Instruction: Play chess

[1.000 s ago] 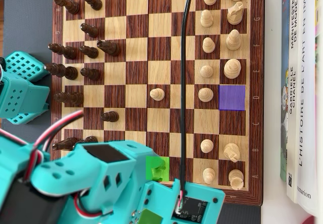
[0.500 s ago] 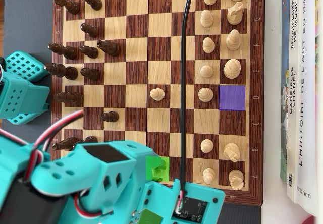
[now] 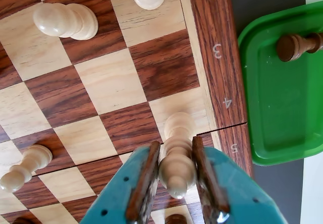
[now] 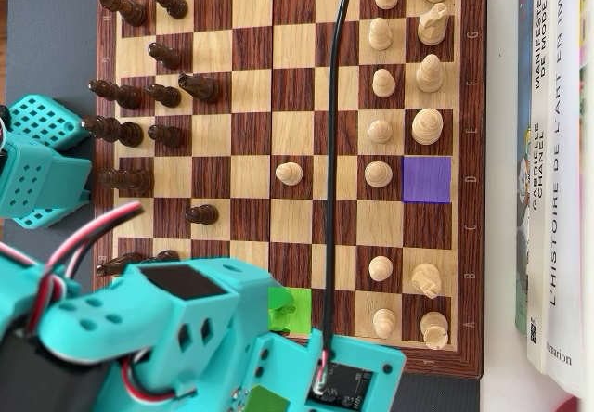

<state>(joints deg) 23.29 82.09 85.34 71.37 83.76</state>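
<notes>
Pale turned-wood chess piece, at the wooden chessboard edge beside the green plastic tray, clamped between teal two-finger gripper jaws; likely light, rigid, smooth-lacquered, best pinched at its narrow waist.

Light: bright and even in both views
Shadows: soft and small
Glare: none seen
Blur: board lines are sharp in the wrist view
</notes>
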